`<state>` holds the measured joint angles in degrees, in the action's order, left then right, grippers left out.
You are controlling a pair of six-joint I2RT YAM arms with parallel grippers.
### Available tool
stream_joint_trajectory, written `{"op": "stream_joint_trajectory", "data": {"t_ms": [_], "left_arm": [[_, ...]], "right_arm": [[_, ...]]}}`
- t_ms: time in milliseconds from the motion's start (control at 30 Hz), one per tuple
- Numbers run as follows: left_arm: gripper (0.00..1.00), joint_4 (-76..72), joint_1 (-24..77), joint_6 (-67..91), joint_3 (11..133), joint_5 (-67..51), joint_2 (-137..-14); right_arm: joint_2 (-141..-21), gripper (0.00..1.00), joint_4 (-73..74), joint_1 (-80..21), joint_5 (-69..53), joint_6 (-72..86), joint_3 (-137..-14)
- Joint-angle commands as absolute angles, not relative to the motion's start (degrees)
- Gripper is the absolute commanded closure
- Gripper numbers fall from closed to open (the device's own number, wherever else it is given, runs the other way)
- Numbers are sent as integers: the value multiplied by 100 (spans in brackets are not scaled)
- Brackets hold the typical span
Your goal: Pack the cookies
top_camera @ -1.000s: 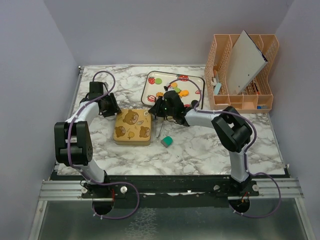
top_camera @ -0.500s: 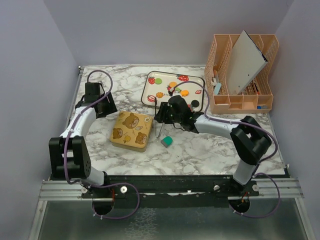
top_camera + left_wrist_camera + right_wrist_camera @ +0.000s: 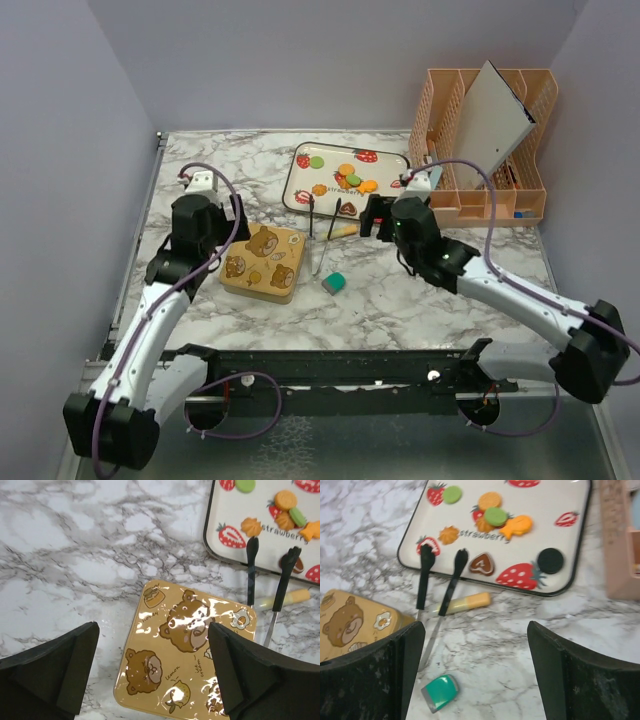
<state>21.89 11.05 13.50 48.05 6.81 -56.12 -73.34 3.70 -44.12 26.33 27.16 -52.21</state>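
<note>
The cookies (image 3: 496,516) lie on a white strawberry-print tray (image 3: 300,178): green, orange, a brown heart (image 3: 481,564) and a black round one (image 3: 550,560). In the top view they show around the green one (image 3: 353,180). A closed yellow bear-print tin (image 3: 263,262) sits left of the tray, under my left gripper (image 3: 152,627), which is open and holds nothing. My right gripper (image 3: 476,625) is open and empty, hovering just in front of the tray's near right corner (image 3: 382,218). In the top view my left gripper (image 3: 228,232) is at the tin's far left edge.
Black-tipped metal tongs (image 3: 440,592) lie between tin and tray, tips resting on the tray rim. A yellow stick (image 3: 462,603) lies beside them and a teal block (image 3: 334,283) nearer me. A peach organiser rack (image 3: 485,190) with a leaning white board (image 3: 490,120) stands back right.
Both grippers have opened wide. The right one has drawn back to the right off the tongs; the left has risen beside the tin, which has turned a little.
</note>
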Motion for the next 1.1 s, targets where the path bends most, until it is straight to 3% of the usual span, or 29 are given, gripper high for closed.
{"op": "stream_joint_trajectory", "data": {"t_ms": [0,167,367,633,1067], "left_arm": [[1,1774,1395,1225,4386,1636,-4424],[1,1760,1503,1350,4185,2140,-3215],[1,1768,1508,1520,4065,2418,-1899],[1,1410,1506,1481,3418,2590,-68],[1,1619,1505,1301,3274,2470,-81]], "right_arm": [[-6247,8,1225,-4396,4150,2354,-4873],[-4764,1,1732,-4395,4976,2318,-4514],[-3203,0,1865,-4396,5107,2586,-4000],[-2071,0,1976,-4400,5193,2689,-3764],[-1801,0,1683,-4399,5124,2541,-3527]]}}
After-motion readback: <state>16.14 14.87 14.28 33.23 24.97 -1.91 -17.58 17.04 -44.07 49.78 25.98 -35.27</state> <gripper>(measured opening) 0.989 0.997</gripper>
